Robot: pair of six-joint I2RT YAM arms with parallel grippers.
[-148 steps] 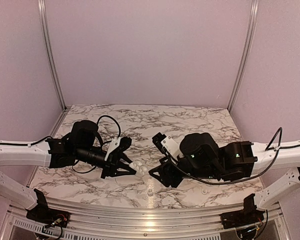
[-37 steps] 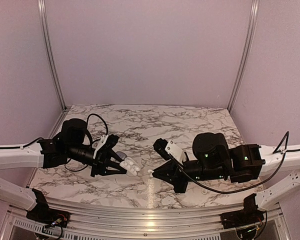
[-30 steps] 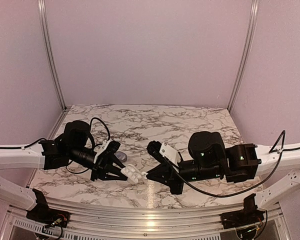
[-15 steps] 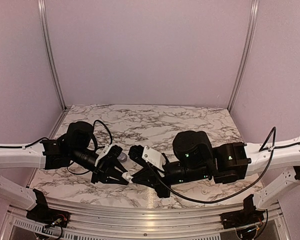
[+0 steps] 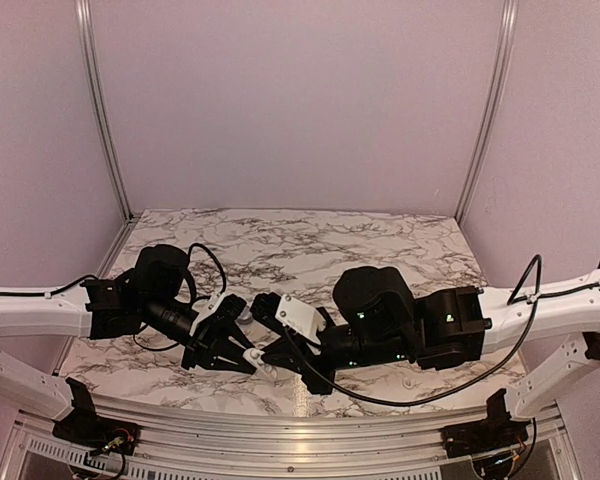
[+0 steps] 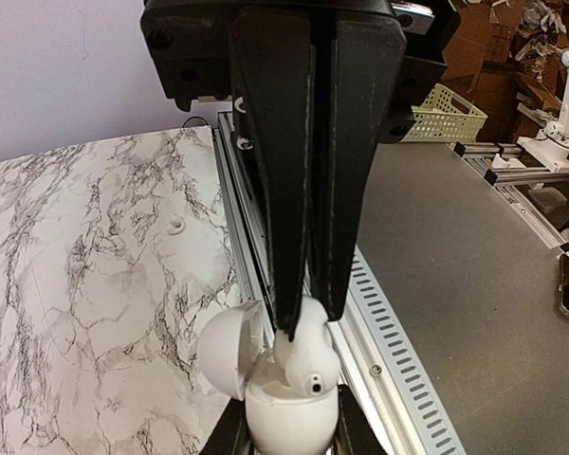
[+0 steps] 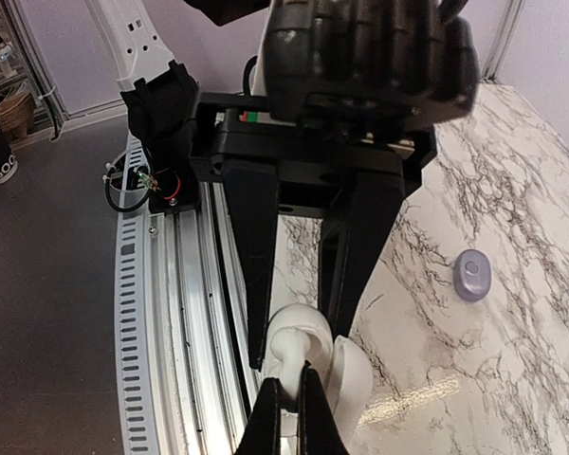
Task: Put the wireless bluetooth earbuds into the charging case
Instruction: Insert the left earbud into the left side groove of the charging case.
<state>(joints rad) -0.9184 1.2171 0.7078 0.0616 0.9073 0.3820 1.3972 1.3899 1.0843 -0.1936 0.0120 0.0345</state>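
Counting two grippers, tip to tip high over the near edge of the marble table (image 5: 310,250).

Left gripper (image 5: 248,358): clamped on the one charging case (image 6: 289,422), one finger on each side of its white body. Case raised off the table, mouth facing the other arm, lid (image 6: 226,353) swung open to one side.

Right gripper (image 5: 276,360): fingers pinched together on one earbud (image 6: 308,355). White and glossy, with one small dark dot on its face. Held by its upper end, lower end at the mouth of the case and just beside the open lid. Cannot tell whether already seated in a well; inner face of the case hidden behind the bud.

Only one earbud made out for certain. Seen from the right wrist, one small lilac oval piece (image 7: 472,276) lying flat on the marble, well apart from the case, with one pale dot in its middle; too small to tell what exactly.

Seen from the left wrist, one round white stud (image 6: 176,226) set in the tabletop, one slotted metal rail (image 6: 379,313) running along the table's edge right under the case, and one yellow basket (image 6: 441,109) far off on the grey floor.
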